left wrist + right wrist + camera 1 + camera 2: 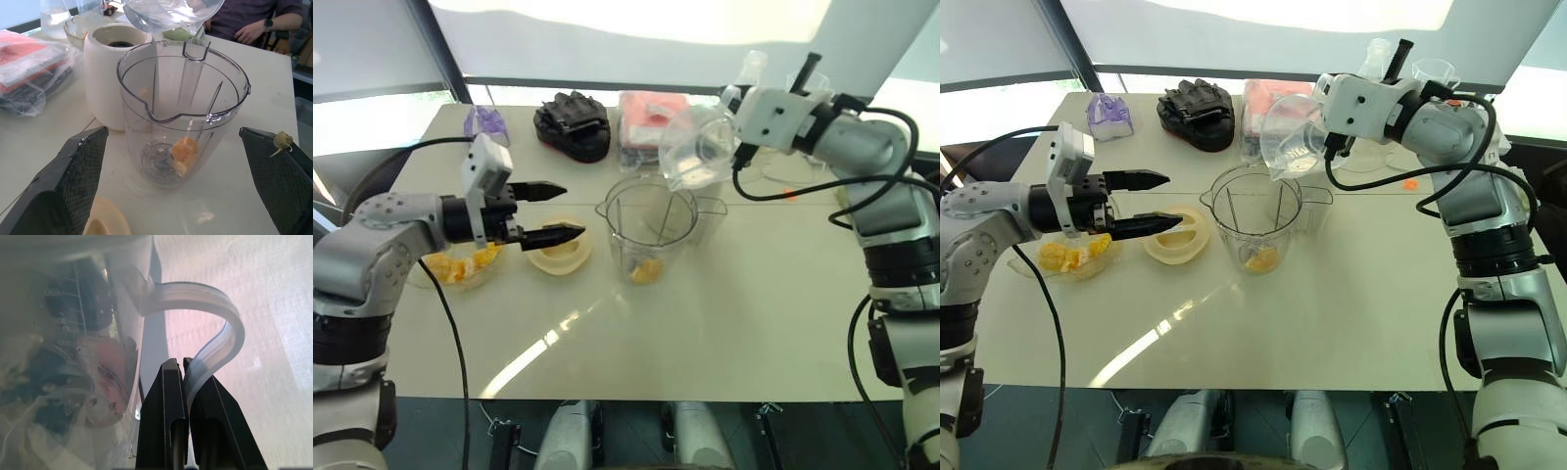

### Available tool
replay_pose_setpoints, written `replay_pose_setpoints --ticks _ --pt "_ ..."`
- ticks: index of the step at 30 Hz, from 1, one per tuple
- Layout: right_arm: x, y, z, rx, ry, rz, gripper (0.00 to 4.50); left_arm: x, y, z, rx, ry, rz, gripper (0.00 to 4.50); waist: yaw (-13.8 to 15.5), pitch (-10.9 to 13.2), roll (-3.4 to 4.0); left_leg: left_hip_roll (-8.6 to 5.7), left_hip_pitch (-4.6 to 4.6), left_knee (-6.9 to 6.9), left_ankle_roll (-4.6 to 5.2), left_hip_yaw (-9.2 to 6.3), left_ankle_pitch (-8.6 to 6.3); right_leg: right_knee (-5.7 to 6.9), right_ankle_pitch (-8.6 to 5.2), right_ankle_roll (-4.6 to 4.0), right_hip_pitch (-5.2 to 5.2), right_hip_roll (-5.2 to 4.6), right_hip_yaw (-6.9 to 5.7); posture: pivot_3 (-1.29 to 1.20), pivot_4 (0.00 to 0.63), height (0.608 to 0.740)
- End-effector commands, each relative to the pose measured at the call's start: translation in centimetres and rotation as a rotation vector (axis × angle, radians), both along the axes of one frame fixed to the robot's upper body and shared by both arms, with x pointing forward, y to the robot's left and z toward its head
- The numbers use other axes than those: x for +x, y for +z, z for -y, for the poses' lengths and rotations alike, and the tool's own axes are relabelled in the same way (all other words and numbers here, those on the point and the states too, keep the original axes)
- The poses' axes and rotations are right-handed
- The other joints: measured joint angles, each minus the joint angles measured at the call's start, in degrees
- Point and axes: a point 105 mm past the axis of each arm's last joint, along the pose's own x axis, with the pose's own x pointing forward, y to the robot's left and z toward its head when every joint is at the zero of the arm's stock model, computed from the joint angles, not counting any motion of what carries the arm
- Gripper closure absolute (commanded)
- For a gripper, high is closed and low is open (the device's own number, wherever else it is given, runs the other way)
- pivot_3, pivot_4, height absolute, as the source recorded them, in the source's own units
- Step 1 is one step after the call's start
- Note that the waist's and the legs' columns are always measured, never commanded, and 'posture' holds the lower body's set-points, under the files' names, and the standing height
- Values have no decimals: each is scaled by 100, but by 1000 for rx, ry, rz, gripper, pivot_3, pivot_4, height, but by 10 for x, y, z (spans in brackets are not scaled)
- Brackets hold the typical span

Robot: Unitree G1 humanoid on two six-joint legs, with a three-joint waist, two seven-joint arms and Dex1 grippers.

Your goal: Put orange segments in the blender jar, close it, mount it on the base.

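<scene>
The blender jar (649,231), a clear ribbed plastic tumbler with a spout and side handle, stands open at the centre of the frame on the smooth pale counter (744,323). A few glossy orange segments (184,151) lie at its bottom by the blade. More segments (460,266) sit in a glass bowl (1038,266) at centre left, so filling looks only begun.

The right gripper (185,382), upper right, has its fingers clamped together on the curved handle of a clear measuring jug (697,147), tilted above and behind the jar. The left gripper (551,211), left of the jar, holds its fingers wide apart around nothing; a scrap of pulp clings to one fingertip (282,140).

The cream lid (560,249) lies beside the jar, and the squat matte-white base (106,68) waits behind it. Closing and mounting are not yet done.
</scene>
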Motion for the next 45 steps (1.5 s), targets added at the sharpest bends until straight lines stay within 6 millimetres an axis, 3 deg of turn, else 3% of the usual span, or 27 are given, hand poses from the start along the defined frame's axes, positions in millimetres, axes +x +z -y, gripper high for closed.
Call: replay_pose_setpoints --ticks 1,20,25,30,39,42,45 --pt "-11 33 -5 -22 17 141 4451 -2 10 3 3 -14 55 0 0 0 0 0 0 0 -4 0 2 0 0 0 0 0 0 0 150 740" --pt "-12 35 -10 -141 28 261 4451 -2 13 6 -14 -27 53 0 -5 0 -1 0 1 0 -22 0 13 3 0 0 0 0 0 0 150 740" --pt "-9 32 -7 -90 26 223 4451 -2 13 7 -13 -28 53 0 -5 0 -1 0 1 1 -23 -1 14 4 0 0 0 0 0 0 150 740" --pt "-5 26 6 54 0 132 4451 -2 12 7 -11 -27 52 0 -1 -1 -1 0 1 2 -24 -1 14 4 0 0 2 1 0 0 150 740" --pt "-11 28 43 512 -57 -36 4451 -2 11 7 -18 -33 44 0 16 -2 -2 1 1 4 -24 -4 14 7 1 0 4 1 -3 0 150 740" --pt "-17 29 68 732 -104 -81 4451 -3 10 8 -23 -38 40 0 27 -2 -2 1 1 4 -24 -7 14 7 1 0 6 1 -5 0 150 740" --pt "-30 19 121 1013 -251 -61 4451 -3 9 5 -33 -35 22 0 50 -4 -5 2 1 6 -23 -8 14 8 1 -1 8 0 -6 0 150 740"
